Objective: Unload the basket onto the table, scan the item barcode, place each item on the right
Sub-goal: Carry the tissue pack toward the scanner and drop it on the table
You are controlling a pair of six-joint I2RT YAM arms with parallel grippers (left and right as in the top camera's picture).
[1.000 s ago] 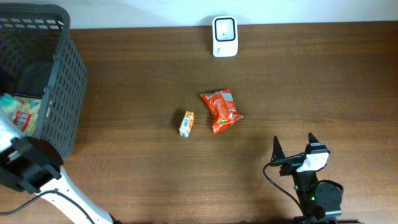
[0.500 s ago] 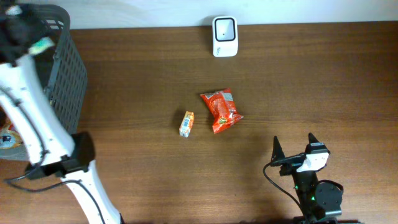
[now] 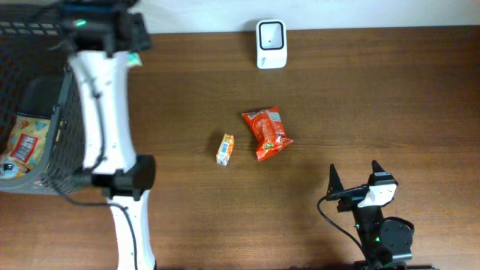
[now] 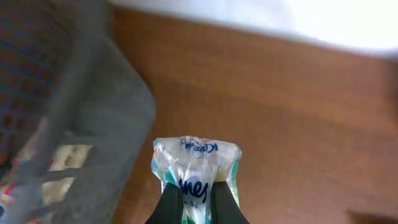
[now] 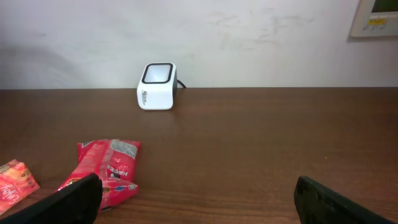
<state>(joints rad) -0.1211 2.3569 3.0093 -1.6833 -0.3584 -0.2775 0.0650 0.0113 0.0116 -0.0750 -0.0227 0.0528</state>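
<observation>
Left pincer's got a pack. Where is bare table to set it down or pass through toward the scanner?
Bare wood for the pack between the basket and scanner; also right of the scanner down to the right pincer. Crowded mid-table: the carton and red bag lie close together.

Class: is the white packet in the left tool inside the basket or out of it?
Out: the left tool holds the white packet over the table, beside the basket.
</observation>
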